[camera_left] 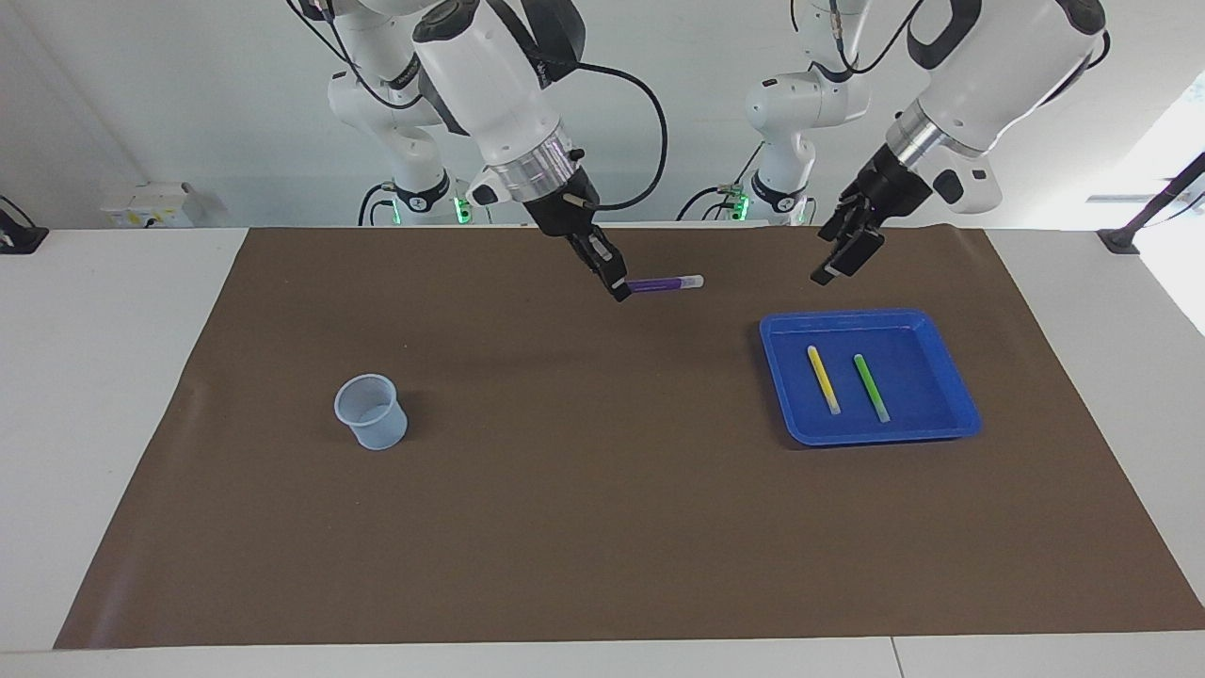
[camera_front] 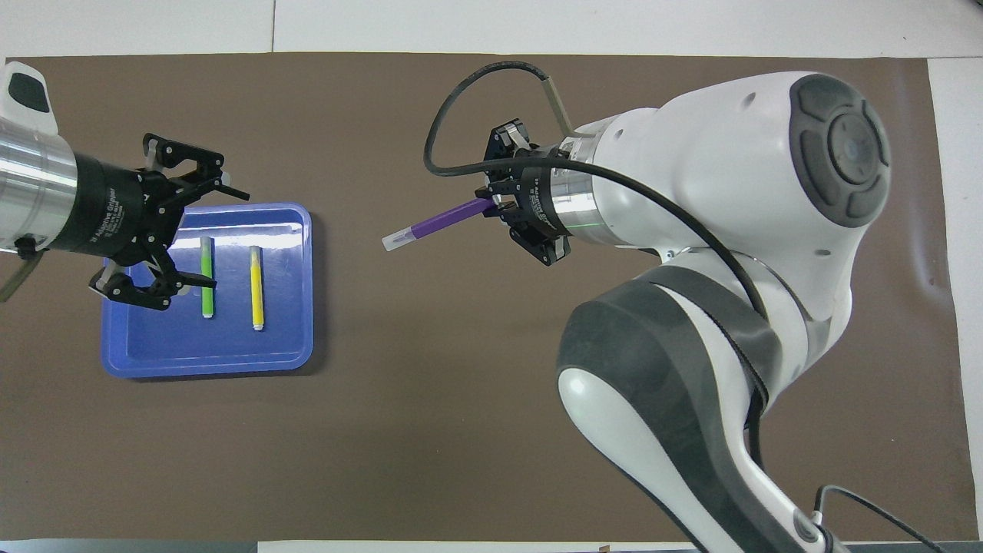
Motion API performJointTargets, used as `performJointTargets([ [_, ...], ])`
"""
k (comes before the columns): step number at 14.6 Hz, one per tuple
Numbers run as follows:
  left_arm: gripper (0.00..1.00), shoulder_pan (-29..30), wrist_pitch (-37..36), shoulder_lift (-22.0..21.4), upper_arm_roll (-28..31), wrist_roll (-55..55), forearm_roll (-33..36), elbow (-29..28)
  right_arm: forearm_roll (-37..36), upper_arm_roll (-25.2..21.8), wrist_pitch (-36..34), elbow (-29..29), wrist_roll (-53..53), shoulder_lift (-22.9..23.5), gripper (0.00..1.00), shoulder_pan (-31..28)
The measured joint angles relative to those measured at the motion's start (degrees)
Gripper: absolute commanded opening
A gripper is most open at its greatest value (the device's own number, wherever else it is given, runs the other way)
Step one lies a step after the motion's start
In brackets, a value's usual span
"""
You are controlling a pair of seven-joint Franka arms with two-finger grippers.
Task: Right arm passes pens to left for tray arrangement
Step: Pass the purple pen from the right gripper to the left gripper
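Lettering on left claw (camera_front: pixel 196 230) unreadable, fingers spread over tray (camera_left: pixel 951 414); right claw (camera_left: pixel 617 282) grasping purple pen (camera_left: pixel 666 282).

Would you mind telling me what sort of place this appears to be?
Probably a robotics lab: two white arms over a brown mat, the right gripper holding a purple pen, a blue tray nearby.

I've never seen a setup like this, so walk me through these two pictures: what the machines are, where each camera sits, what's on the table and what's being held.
Two white robot arms work at a table covered by a brown mat. One picture faces them from across the table; the other looks down from above their end. The right hand holds a purple marker-like pen in the air, pale tip pointing toward the left arm. The left hand hangs open over the shallow blue square plastic tray, where a yellow pen and a green pen lie side by side. A small translucent bluish cup stands toward the right arm's end.
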Motion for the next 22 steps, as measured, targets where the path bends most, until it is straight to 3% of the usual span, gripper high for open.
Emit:
performJointTargets([
  [4, 1.0, -6.47, 2.71, -1.35, -0.26, -23.53, 0.33, 0.0, -0.14, 1.44, 0.0, 0.03, 0.38, 0.25, 0.0, 0.08],
  [9, 1.0, -12.58, 7.98, -2.7, -0.62, -40.53, 2.35, -2.1, -0.35, 1.56, 0.0, 0.07, 0.38, 0.29, 0.0, 0.08],
  [17, 1.0, -17.52, 25.4, -3.41, -0.82, -49.45, 7.18, -12.38, -0.63, 1.56, 0.0, 0.08, 0.38, 0.37, 0.0, 0.08],
  [22, 1.0, -17.73, 27.41, -3.0, -0.82, -49.52, 8.56, -13.05, -0.69, 1.56, 0.0, 0.09, 0.38, 0.4, 0.0, 0.08],
])
